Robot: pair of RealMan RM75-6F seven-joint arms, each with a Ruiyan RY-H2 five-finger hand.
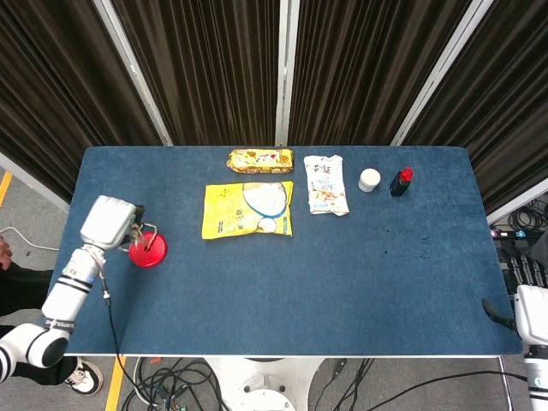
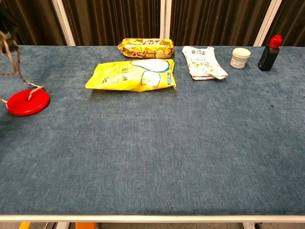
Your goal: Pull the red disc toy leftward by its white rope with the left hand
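White rope (image 2: 10, 57) hangs slack from the left hand (image 1: 110, 224) at the left of the frame; the fingers look closed on it, though they are mostly hidden. Just beside the hand, the red disc (image 1: 147, 250) lies flat on the blue table (image 1: 342, 282) near its left edge. Dark curtains (image 1: 205, 68) hang behind. The right hand (image 1: 524, 315) shows only at the lower right corner, its fingers unreadable.
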